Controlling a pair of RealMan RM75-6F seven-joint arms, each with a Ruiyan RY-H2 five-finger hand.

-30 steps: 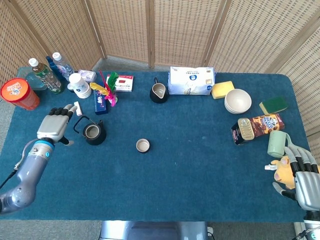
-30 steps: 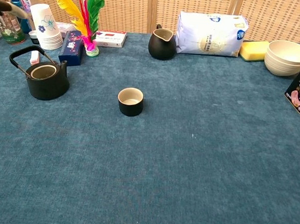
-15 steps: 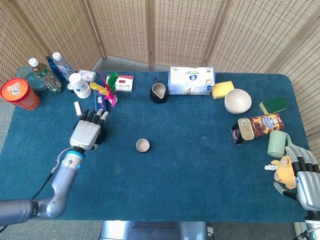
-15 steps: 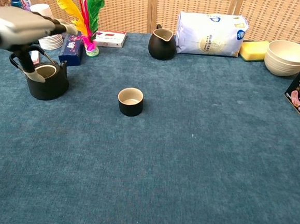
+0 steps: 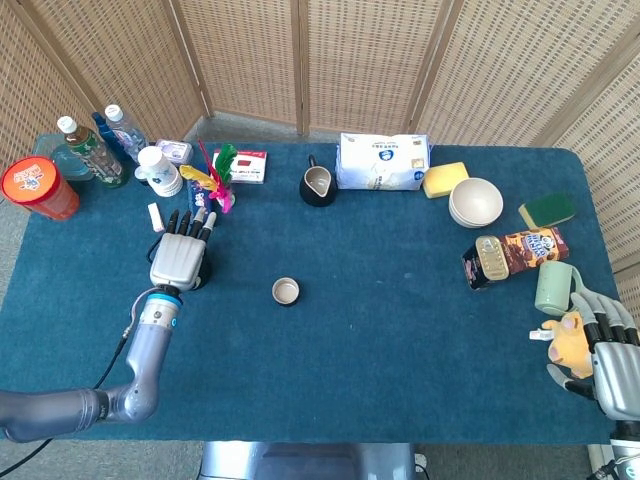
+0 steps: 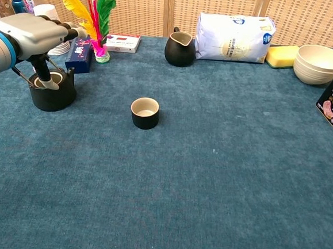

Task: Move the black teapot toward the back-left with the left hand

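While my left hand (image 6: 34,33) hangs flat over it, fingers stretched out toward the back edge and thumb dipping down at the open mouth, the black teapot (image 6: 52,93) sits on the blue table (image 5: 400,320) toward the left edge, about midway front to back. From the head view the pot is almost wholly hidden under my palm (image 5: 178,258); the chest view shows its body and part of the wire handle below the hand. I cannot tell whether the thumb or any finger actually grips the handle; the fingers look extended rather than curled.

Just behind the teapot, near the back-left corner, stand a small blue box (image 6: 80,53) and a feather shuttlecock (image 6: 97,15), with a stack of paper cups (image 5: 158,170) beside them. A small black cup (image 6: 145,112) stands apart to the teapot's right, nearer the table's middle. A black pitcher (image 6: 180,49) is by the back edge, next to a white bag (image 6: 232,37).

My right hand (image 5: 605,350) rests at the front-right corner, fingers loosely spread, beside a yellow plush toy (image 5: 568,338) that it is not gripping.
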